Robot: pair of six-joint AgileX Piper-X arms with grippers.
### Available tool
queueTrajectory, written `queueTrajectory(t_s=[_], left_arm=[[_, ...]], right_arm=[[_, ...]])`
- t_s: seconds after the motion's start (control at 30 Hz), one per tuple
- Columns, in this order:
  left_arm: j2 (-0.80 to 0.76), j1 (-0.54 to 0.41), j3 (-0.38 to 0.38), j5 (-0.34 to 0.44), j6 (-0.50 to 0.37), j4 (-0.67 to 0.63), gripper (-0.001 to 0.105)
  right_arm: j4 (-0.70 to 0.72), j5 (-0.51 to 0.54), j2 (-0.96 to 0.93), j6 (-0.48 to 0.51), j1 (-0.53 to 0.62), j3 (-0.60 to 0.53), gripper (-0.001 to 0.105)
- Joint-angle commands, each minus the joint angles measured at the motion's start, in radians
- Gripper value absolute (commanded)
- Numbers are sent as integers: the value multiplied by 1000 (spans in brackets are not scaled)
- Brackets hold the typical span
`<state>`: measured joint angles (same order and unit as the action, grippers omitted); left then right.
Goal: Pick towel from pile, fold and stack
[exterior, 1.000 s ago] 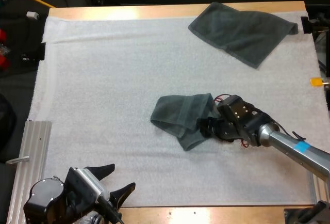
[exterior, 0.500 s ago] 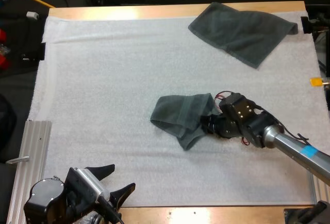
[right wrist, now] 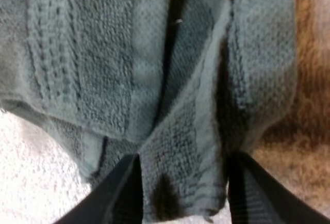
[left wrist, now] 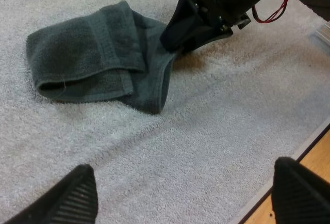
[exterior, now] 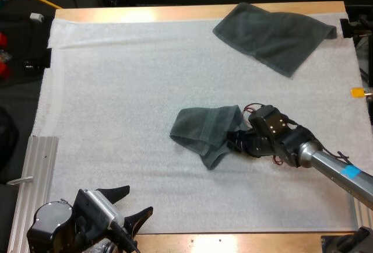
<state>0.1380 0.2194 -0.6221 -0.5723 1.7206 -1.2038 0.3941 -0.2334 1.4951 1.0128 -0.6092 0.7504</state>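
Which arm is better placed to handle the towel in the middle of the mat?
Right. The right end effector grips the middle towel by its edge; the left end effector sits open at the near left edge of the mat.

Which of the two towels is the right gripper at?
The bunched towel in the middle: the right gripper pinches its edge. The other towel lies spread out at the far right corner of the mat, well clear of both arms.
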Motion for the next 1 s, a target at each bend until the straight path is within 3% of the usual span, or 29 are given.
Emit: queueTrajectory(t_s=[0.0,0.57,0.83,0.97], left_arm=[[1,4,-9,-7,6,0,69],[1,4,-9,-7,4,2,69],[1,4,-9,-7,4,4,69],[1,4,-9,-7,4,4,69]], right_arm=[[8,-14,-9,10,-1,1,39],[37,36,-34,24,-1,1,37],[37,43,-34,64,-1,1,4],[37,43,-34,66,-1,1,0]])
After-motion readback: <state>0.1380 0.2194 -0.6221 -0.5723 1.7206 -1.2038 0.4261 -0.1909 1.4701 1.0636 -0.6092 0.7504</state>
